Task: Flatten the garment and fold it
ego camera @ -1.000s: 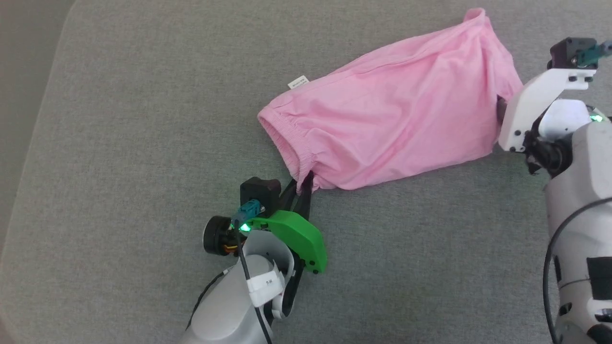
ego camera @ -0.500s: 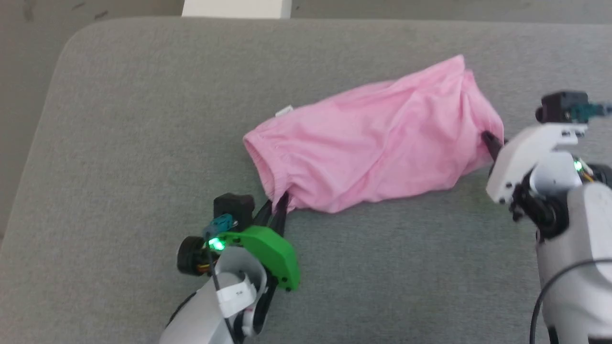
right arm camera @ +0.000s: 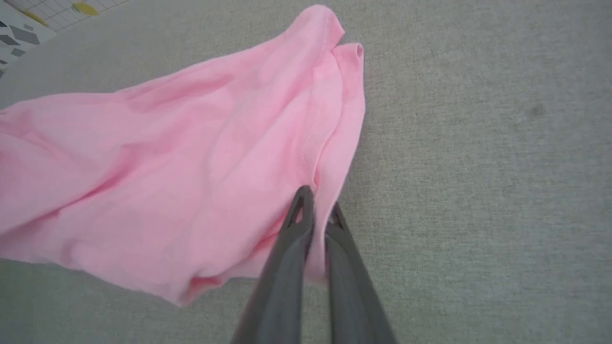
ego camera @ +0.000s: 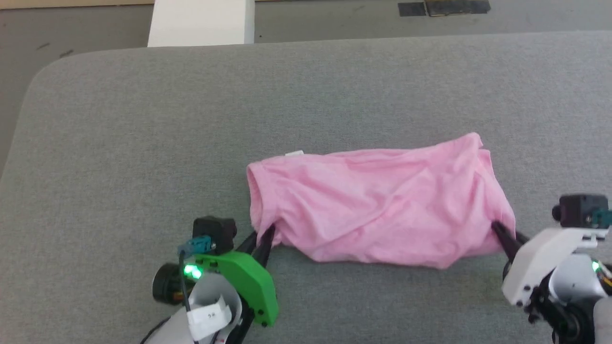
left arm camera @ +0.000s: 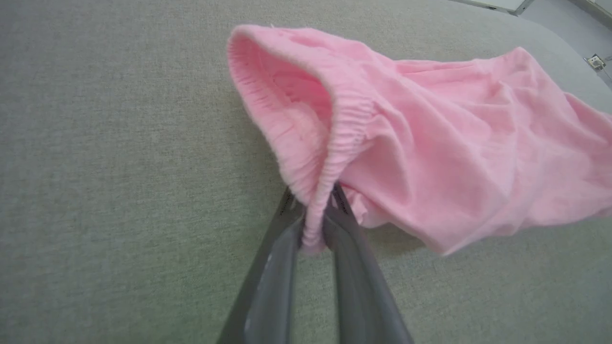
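Note:
The pink garment (ego camera: 377, 205) lies crumpled across the grey surface, its gathered waistband (left arm camera: 311, 143) at the left end and a small white tag (ego camera: 293, 154) at its far left corner. My left gripper (ego camera: 267, 232) is shut on the waistband's near corner (left arm camera: 313, 224). My right gripper (ego camera: 497, 228) is shut on the garment's right hem (right arm camera: 318, 210), fabric pinched between the two dark fingers. The cloth between the grips is lifted slightly and sags in folds.
The grey padded surface (ego camera: 143, 143) extends all round the garment, with its rounded far-left corner in the head view. A white block (ego camera: 201, 21) and bare floor lie beyond the far edge.
The right gripper closed on the garment's right hem. Both grippers drew the garment toward the near side and lifted its near edge. The head camera tilted up, showing the far edge.

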